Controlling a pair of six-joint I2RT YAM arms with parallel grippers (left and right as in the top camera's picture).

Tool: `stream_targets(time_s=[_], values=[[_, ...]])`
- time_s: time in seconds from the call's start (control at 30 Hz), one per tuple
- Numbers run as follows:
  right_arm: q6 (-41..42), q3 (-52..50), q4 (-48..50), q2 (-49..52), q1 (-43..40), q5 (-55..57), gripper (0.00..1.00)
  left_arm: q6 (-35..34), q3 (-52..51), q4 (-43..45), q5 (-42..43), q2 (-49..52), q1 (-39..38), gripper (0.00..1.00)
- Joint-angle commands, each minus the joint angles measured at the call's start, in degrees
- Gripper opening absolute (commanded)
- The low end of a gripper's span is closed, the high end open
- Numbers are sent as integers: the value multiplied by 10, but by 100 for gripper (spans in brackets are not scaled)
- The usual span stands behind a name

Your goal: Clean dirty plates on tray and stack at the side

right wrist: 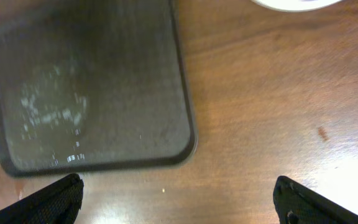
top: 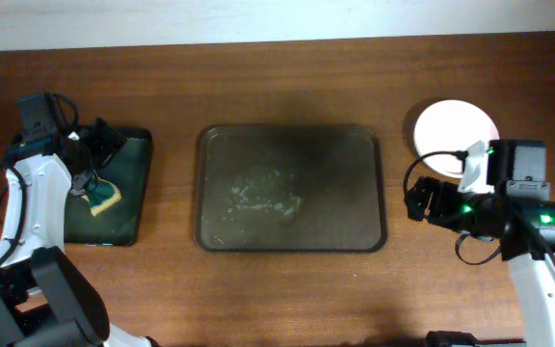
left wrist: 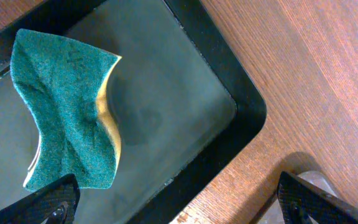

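The dark brown tray (top: 340, 164) lies in the middle of the table with no plates on it, only pale wet smears near its centre. It also shows in the right wrist view (right wrist: 104, 56). A white round plate (top: 454, 128) sits on the table at the far right; whether others lie under it cannot be told. Its edge shows at the top of the right wrist view (right wrist: 294, 4). My right gripper (top: 415, 200) is open and empty over bare wood, between the tray and the plate (right wrist: 179, 202). My left gripper (top: 102, 145) is open and empty (left wrist: 179, 208).
A smaller black tray (top: 133, 207) at the left holds a green and yellow cloth (top: 104, 198). In the left wrist view the cloth (left wrist: 67, 118) lies free in the black tray (left wrist: 244, 118), by my left finger.
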Motion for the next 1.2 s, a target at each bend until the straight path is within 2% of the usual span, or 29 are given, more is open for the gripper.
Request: stream_targets(time_s=[0.0,0.23,0.3,0.37,0.47,0.63,0.77,0.9,1.03,1.17], values=[[-4,-12,1,14,15,0,98,9,-1,1,4,-9,1,99],[-11,-12,-2,76,16,4,98,9,-1,1,4,-9,1,99],[-11,-20,28,64,24,-5,98,9,-1,1,4,-9,1,99],[-11,-45,89,19,57,-2,98,9,-1,1,4,-9,1,99],[-23,-154,227,-130,111,21,98,9,-1,1,4,-9,1,100],[-24,-367,362,-346,109,23,98,9,-1,1,4,-9,1,100],[-24,-520,442,-538,63,5,98,9,-1,1,4,-9,1,100],[-39,-582,515,-627,63,15,98,9,-1,1,4,-9,1,99],[-39,-634,637,-633,64,36,98,10,-1,1,4,-9,1,99],[-52,-640,642,-633,64,67,98,9,-1,1,4,-9,1,99]])
